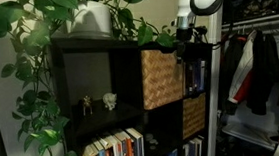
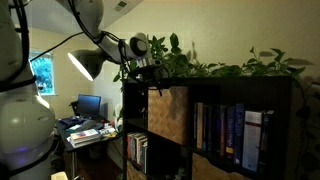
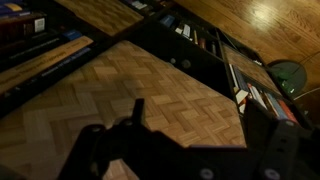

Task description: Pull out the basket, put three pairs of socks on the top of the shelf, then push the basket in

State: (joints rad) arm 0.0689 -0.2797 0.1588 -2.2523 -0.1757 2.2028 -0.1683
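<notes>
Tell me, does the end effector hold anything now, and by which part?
It holds nothing: the end effector sits at the top edge of the basket, its jaws wide open.

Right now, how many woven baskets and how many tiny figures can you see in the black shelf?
Woven baskets: 3, the large basket by the gripper, one in the middle row and one in the lower row.
Tiny figures: 2, a dark figure and a pale figure.
Total: 5.

A leafy trailing plant [image 1: 33, 66] spills from a pale pot [image 1: 93, 19]; two small figurines [image 1: 87, 105] stand side by side above a row of books [image 1: 115, 150], with clothes [image 1: 254, 69] hanging nearby. In an exterior view, a lamp [image 2: 85, 65] glows near a monitor [image 2: 88, 104] and a window [image 2: 42, 72]
</notes>
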